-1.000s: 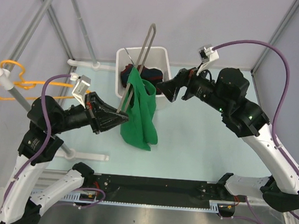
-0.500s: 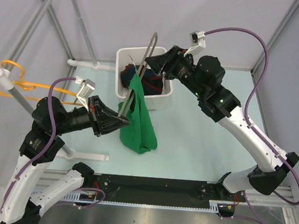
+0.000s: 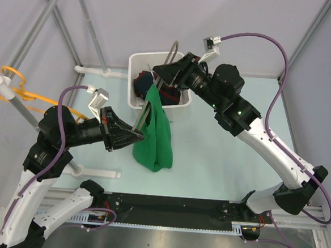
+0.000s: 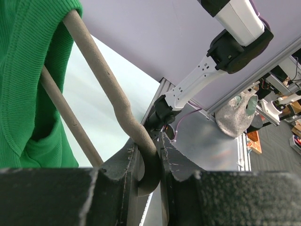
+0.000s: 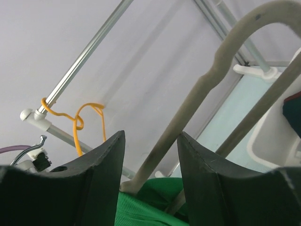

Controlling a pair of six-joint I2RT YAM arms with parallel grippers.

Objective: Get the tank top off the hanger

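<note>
My left fingers [image 4: 123, 175] are pinched hard on the curved end of the hanger [image 4: 101, 77]. The left wrist camera shows the grey bar squeezed between both pads, a detail too small to make out from overhead. My right fingers [image 5: 106, 165] stand spread, and only the right wrist camera shows that. Seen through the gap, the hanger's upper arm touches neither finger, and green cloth sits low between them.

From above, the hanger tilts steeply. Its lower end is in my left fingers and its upper loop rises over the bin, just beside my right fingers. The tank top [image 3: 156, 136] is on the hanger, one strap over the bar. Its body hangs down in front of the bin towards the tabletop [image 3: 225, 156]; I cannot tell whether the hem touches.

The white bin [image 3: 132, 85] stands at the back of the tabletop with dark garments [image 3: 143, 81] inside. The right wrist camera catches only a corner of it.

Bare tabletop shows to the right of the cloth, under my right arm. On the left, a metal rail [image 5: 84, 52] carrying an orange wire hanger [image 5: 77, 120] stands near my left arm.
</note>
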